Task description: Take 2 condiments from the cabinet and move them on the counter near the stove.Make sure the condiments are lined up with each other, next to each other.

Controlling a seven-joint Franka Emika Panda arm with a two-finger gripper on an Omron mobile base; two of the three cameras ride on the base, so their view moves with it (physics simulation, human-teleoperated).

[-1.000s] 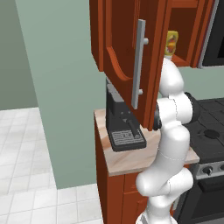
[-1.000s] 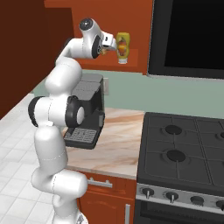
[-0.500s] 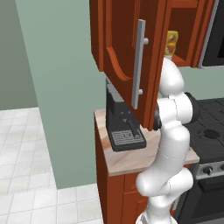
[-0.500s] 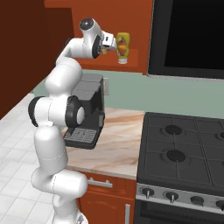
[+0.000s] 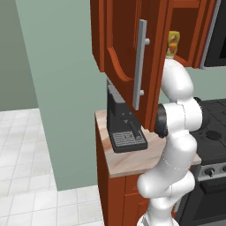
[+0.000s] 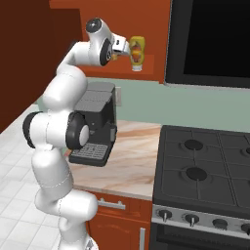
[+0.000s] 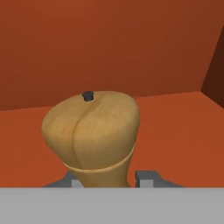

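Note:
In the hand view the tan wooden shaker [image 7: 94,133], one of the condiments, looms close, knobbed top towards the camera. My gripper [image 7: 107,179] is shut on its narrow neck, a fingertip [image 7: 148,178] showing on each side. It stands on the red-brown floor of the cabinet [image 7: 175,109]. In the right base view the gripper [image 6: 127,49] reaches into the open cabinet [image 6: 146,66], just left of the yellow bottle [image 6: 137,52], which stands pale end down. The left base view shows the same bottle [image 5: 173,43] past the open door [image 5: 121,39]. Below lie the counter [image 6: 134,158] and the stove [image 6: 205,166].
A black coffee machine [image 6: 95,127] stands on the counter's left part, close beside my arm. The cabinet door's silver bar handle [image 5: 140,64] hangs out over it. A dark microwave-like panel [image 6: 210,41] sits above the stove. Bare counter lies between machine and stove.

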